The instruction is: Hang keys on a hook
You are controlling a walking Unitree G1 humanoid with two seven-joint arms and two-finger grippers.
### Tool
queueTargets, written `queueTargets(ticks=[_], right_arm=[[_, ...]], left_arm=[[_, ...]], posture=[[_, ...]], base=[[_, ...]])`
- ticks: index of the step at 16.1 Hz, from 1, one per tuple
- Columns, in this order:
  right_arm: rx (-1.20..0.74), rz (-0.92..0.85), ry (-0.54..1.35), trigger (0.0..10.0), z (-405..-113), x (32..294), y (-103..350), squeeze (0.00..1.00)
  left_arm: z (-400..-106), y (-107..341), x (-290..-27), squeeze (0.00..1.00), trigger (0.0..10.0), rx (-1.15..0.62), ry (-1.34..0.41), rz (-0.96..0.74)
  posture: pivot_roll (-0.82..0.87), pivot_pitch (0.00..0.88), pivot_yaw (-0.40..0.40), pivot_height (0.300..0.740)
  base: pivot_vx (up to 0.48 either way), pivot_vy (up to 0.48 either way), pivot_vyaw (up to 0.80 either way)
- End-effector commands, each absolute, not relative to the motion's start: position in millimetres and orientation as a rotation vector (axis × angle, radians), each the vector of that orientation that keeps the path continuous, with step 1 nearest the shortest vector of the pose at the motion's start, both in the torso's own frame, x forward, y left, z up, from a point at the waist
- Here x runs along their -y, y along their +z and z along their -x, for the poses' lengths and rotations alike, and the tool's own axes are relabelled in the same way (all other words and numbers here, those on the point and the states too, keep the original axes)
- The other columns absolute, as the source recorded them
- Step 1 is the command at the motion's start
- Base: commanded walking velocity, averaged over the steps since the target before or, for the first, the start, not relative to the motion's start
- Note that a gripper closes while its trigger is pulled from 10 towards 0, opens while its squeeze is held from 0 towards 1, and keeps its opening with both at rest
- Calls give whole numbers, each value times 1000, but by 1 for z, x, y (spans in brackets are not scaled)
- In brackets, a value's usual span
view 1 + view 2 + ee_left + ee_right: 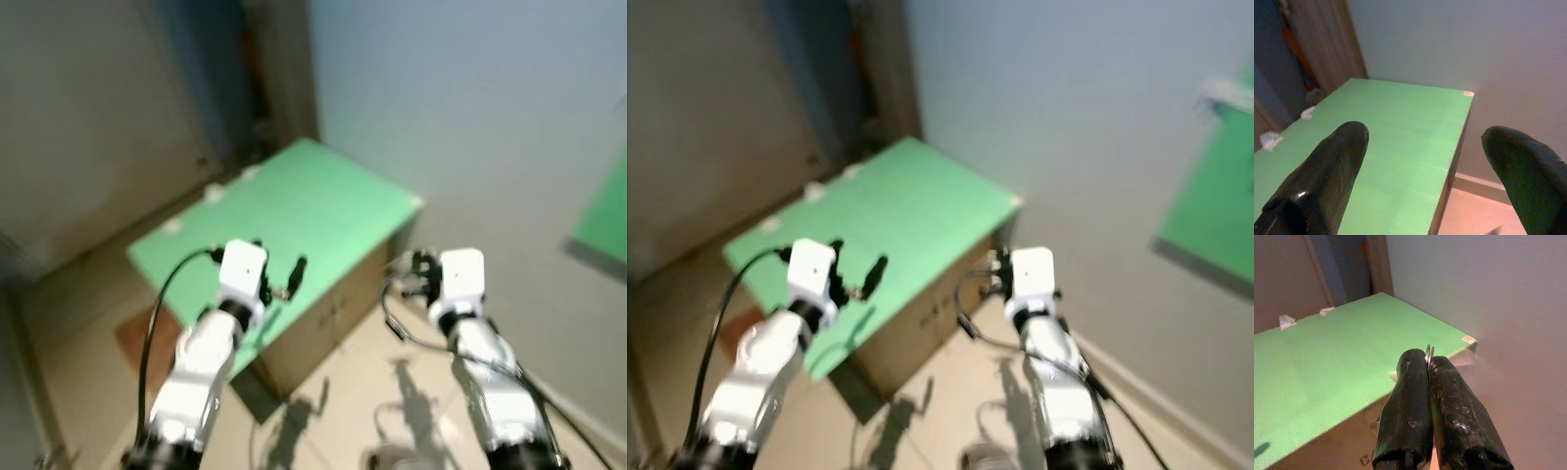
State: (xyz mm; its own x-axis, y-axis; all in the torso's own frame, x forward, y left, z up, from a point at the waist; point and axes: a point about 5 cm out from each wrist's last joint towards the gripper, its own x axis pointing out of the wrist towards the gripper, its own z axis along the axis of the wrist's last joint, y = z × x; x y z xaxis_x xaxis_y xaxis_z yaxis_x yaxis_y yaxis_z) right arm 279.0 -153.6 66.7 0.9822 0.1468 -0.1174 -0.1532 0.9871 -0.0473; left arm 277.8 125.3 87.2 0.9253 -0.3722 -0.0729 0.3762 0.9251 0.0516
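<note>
Presently: green worktop against wall. Left claw above it, fingers wide, empty. Right claw beside its corner, pinching a thin ring.

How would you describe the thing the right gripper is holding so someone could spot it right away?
Start at the green-topped cabinet against the pale wall. Just off its corner hangs the right gripper, jaws pressed together. Poking out between its tips is a thin silvery metal ring, probably a key ring; it is the only shiny metal against the black fingers.
</note>
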Motion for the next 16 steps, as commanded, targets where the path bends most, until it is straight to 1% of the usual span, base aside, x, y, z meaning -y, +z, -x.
queueTargets(ticks=[1, 15, 16], right_arm=[[-112, 68, 160, 0, -279, 151, 68, 0], [-111, 84, 147, 0, -280, 153, 66, 0], [-91, 93, 132, 0, -281, 155, 68, 0]], left_arm=[[-281, 87, -130, 0, 10000, -68, -376, -78], [-288, 89, -128, 0, 10000, -58, -411, -117], [-288, 89, -128, 0, 10000, -59, -411, -123]], posture=[[-219, 22, 142, 720], [-227, 10, 149, 720], [-226, 7, 149, 720]], base=[[0, 0, -788], [0, 0, -779], [0, 0, 0]])
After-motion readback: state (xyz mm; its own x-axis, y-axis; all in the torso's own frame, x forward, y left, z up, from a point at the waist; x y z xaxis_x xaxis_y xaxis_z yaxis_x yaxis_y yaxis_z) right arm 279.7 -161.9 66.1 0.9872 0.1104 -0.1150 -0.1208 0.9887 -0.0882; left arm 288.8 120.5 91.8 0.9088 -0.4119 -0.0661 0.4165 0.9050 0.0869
